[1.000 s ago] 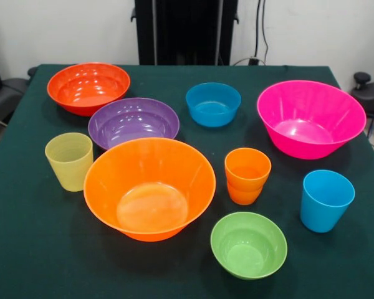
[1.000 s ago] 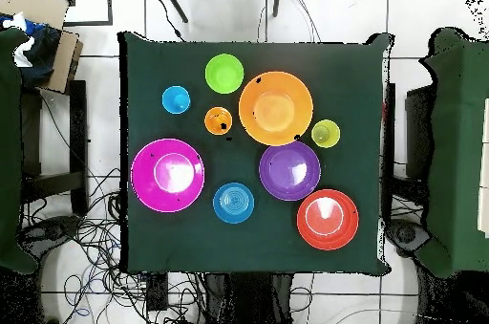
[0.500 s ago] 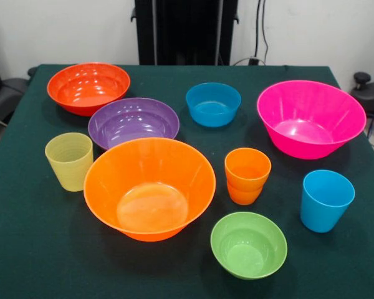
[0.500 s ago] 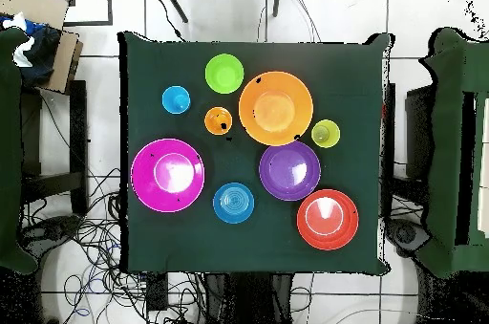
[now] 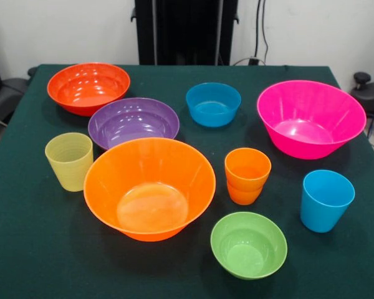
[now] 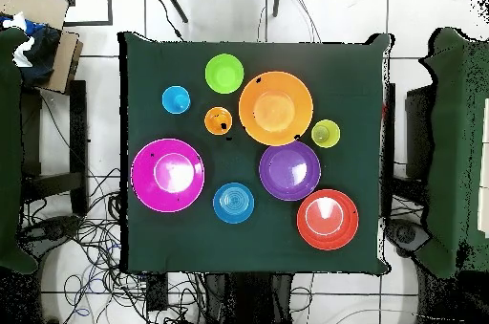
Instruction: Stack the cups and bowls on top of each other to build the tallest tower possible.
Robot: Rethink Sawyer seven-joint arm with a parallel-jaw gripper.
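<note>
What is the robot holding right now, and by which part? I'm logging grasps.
Nothing is held: the gripper is not in view, and every cup and bowl sits loose on the table.

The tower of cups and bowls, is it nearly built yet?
Not begun. No stacking is visible. Nothing is in hand: no arm shows in either view. Left: the big orange bowl, pink bowl, purple bowl, red-orange bowl, blue bowl, green bowl, blue cup, orange cup and ribbed yellow-green cup all sit separately on the table.
</note>
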